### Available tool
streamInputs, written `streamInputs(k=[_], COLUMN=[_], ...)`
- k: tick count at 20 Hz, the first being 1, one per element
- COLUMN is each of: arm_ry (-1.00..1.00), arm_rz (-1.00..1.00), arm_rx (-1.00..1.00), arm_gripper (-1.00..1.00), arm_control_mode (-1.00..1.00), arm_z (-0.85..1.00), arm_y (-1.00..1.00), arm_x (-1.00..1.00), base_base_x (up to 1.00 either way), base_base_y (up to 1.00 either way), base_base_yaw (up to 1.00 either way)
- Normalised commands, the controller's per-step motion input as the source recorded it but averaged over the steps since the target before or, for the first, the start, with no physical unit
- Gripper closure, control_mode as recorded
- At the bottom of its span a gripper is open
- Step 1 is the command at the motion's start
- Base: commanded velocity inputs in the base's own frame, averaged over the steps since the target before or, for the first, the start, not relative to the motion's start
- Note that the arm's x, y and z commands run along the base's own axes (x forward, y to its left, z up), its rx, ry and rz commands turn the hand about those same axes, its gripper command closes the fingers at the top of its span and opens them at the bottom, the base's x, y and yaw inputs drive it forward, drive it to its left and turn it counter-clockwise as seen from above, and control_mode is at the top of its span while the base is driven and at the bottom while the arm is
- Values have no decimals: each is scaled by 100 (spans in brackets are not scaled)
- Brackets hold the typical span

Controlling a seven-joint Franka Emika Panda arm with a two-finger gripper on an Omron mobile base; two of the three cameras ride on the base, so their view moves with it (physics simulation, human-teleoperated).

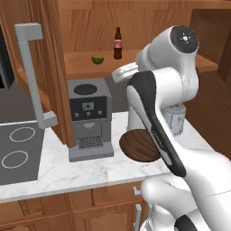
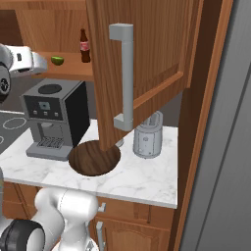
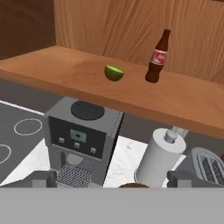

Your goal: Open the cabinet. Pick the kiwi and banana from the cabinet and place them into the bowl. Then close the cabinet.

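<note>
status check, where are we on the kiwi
Gripper open, empty. Cabinet doors open; kiwi on shelf, untouched, bottle beside it. Bowl empty on counter.

We see a glossy white arm (image 1: 168,85) built from thick, rounded tubular links. One link carries a long black inlay running lengthwise along its side, glossy and tapered at both ends. The uppermost joint housing ends in a flat, dark grey circular cap with a small pale mark at its centre and faint dots around its rim. A light grey ring separates two adjoining white segments. From the right base view, we see bulbous white elbow-shaped housings (image 2: 66,208) and a black band with a thin pale edge around a joint near the base.
</note>
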Motion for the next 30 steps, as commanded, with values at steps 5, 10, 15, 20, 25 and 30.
streamInputs(k=[5, 10, 15, 20, 25, 30], arm_ry=[0, 4, 8, 3, 0, 0], arm_rz=[-12, -6, -3, 0, 0, 0], arm_rx=[0, 4, 11, 10, 4, 9], arm_gripper=[-100, -100, -100, -100, -100, -100], arm_control_mode=[-100, -100, -100, -100, -100, -100], arm_z=[0, 0, 0, 0, 0, -9], arm_y=[1, 0, 0, 7, 7, 17], arm_x=[80, 75, 65, 22, 0, 0], base_base_x=[0, 0, 0, 0, 0, 0], base_base_y=[0, 0, 0, 0, 0, 0], base_base_yaw=[0, 0, 0, 0, 0, 0])
